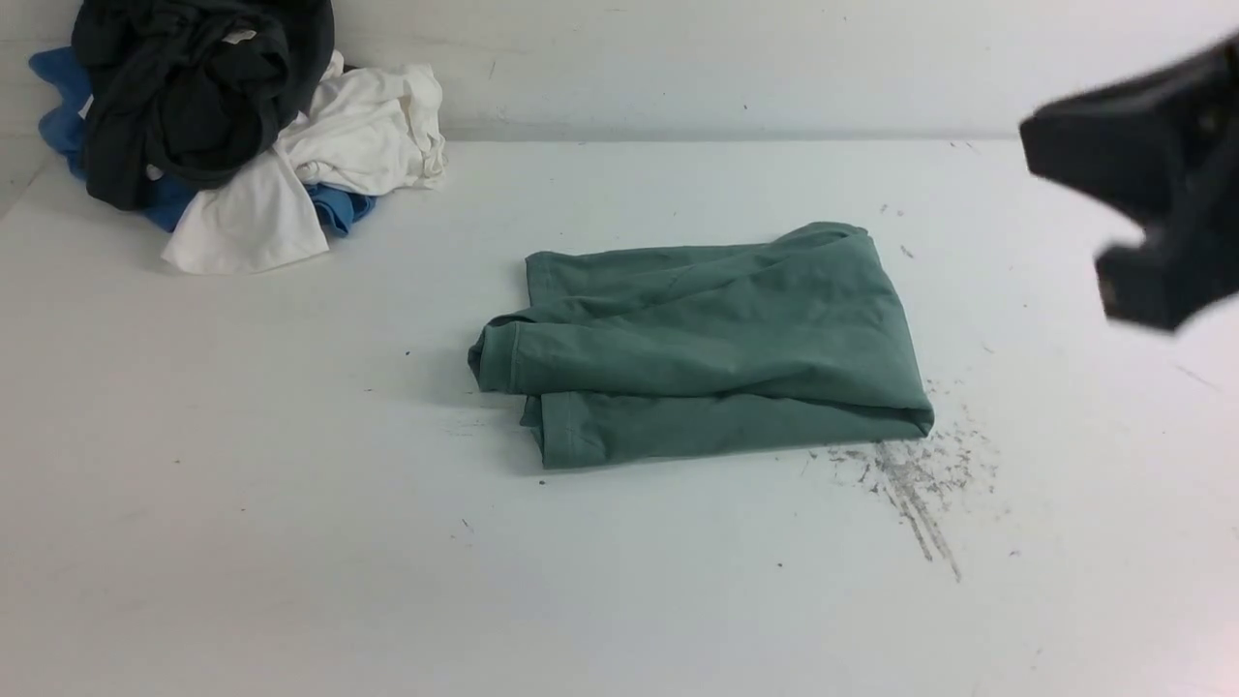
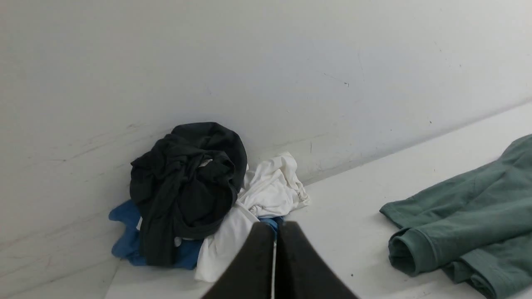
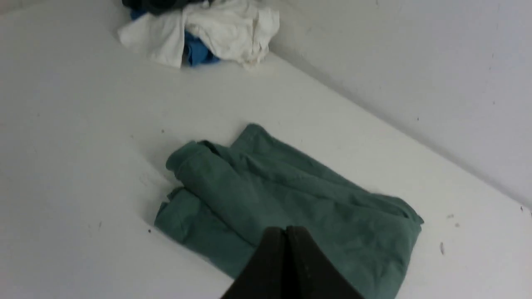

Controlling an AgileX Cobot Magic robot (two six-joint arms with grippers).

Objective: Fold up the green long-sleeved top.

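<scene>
Both sets of jaws are clenched and hold nothing: in each wrist view I see the two dark fingers pressed flat together, the left gripper (image 2: 274, 265) and the right gripper (image 3: 286, 265) alike. From the front camera I find only the right gripper (image 1: 1152, 184), a blurred black shape hanging in the air at about 3 o'clock, above the surface and well apart from the cloth. My left arm does not show in that view.

I see the green long-sleeved top (image 1: 707, 348) lying folded into a compact, roughly rectangular bundle near the middle of the white surface (image 1: 290, 532), just right of centre. A cuffed sleeve end sticks out at its 9 o'clock side, lying across the layers beneath it, and a hemmed edge shows below that. Dark scuff marks (image 1: 915, 484) streak the surface at the bundle's 5 o'clock corner.

Up at 10 o'clock, against the back wall (image 1: 774, 58), I see a heap of other clothing: a black garment (image 1: 194, 87) on top, a white garment (image 1: 319, 155) spilling toward the front, and a blue garment (image 1: 339, 208) peeking out beneath them. That heap sits well apart from the green bundle.
</scene>
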